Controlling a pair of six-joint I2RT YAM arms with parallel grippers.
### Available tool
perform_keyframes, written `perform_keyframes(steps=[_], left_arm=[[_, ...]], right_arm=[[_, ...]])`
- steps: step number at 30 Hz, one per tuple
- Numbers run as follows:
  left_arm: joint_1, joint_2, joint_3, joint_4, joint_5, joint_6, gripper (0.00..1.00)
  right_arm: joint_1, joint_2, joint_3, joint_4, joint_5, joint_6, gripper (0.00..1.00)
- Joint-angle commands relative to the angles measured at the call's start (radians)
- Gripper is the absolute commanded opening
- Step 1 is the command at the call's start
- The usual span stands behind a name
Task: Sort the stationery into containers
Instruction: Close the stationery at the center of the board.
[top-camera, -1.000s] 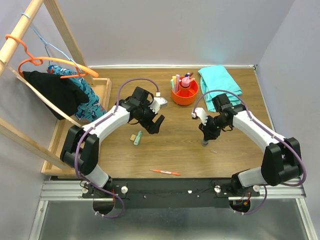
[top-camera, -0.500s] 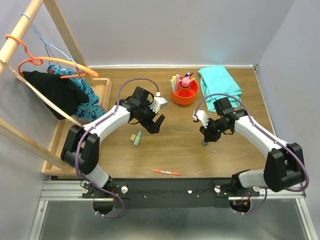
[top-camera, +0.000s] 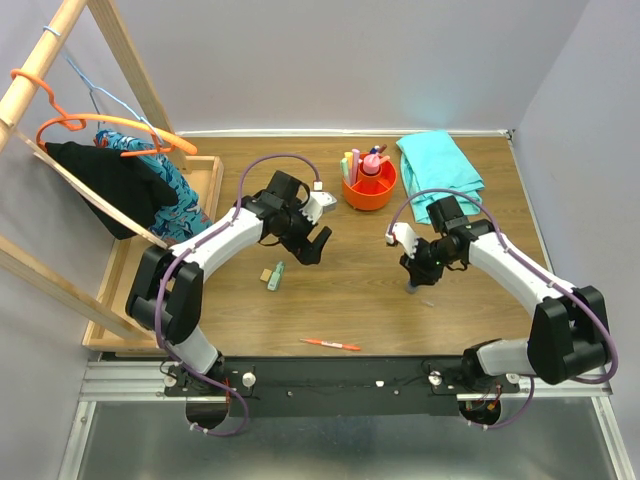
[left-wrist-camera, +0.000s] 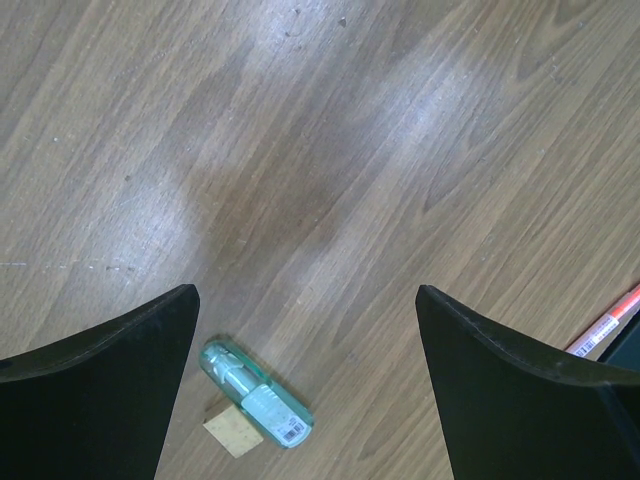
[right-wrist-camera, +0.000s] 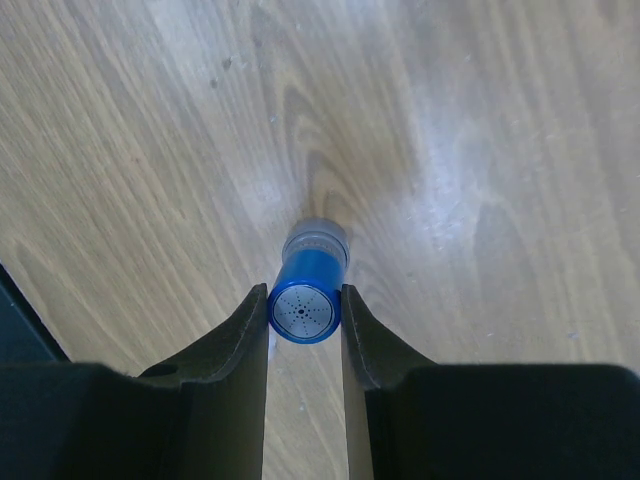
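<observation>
While the table (top-camera: 350, 310) and everything loose on it lie as they did a second ago, the two arms have shifted slightly. The right arm (top-camera: 510, 265) has drawn its wrist a little toward the near edge, and its purple cable (top-camera: 440, 192) loops lower over the forearm. The left arm (top-camera: 225, 240) has nudged its wrist a touch farther from the bases.

The left arm rises from its base, bends at a high elbow on the left and runs its forearm toward mid-table. The left claw (top-camera: 312, 246) points down at the wood, its fingers (left-wrist-camera: 100, 400) spread wide and holding nothing. The right arm mirrors that bend, with the right claw (top-camera: 414, 272) also aimed down at a slant. The right wrist view shows its fingers (right-wrist-camera: 235, 370) pressed against either side of the blue-capped bottle (right-wrist-camera: 308, 300). The bottle stands upright with its cap toward the camera. Whether its lower end rests on the wood or hangs just clear of it cannot be told.

The orange tub (top-camera: 368, 198) sits at the far middle of the table, well apart from both claws, with a teal cloth (top-camera: 440, 165) just to its right. It holds the pink glue bottle (top-camera: 372, 165) and some highlighters (top-camera: 349, 165).

A small green bottle (left-wrist-camera: 258, 395) lies on its side near the left claw, on the side toward the arm bases. A tan eraser (left-wrist-camera: 232, 432) lies just beside it. A red pen (top-camera: 330, 344) lies close to the near edge, between the two bases.
</observation>
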Motion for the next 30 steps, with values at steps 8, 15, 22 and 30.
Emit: perform_keyframes(steps=[8, 15, 22, 30], left_arm=[[-0.003, 0.029, 0.038, 0.015, 0.023, -0.019, 0.99], [-0.003, 0.035, 0.045, 0.008, 0.022, -0.021, 0.99], [-0.003, 0.044, 0.053, 0.001, 0.02, -0.019, 0.99], [-0.003, 0.066, 0.085, 0.001, 0.025, -0.021, 0.99]], right_arm=[[0.005, -0.002, -0.053, -0.052, 0.039, -0.003, 0.23], [0.005, 0.024, -0.124, 0.019, 0.063, -0.02, 0.23], [0.005, 0.007, -0.188, 0.048, 0.096, -0.018, 0.23], [0.005, 0.002, -0.104, -0.006, 0.091, -0.014, 0.21]])
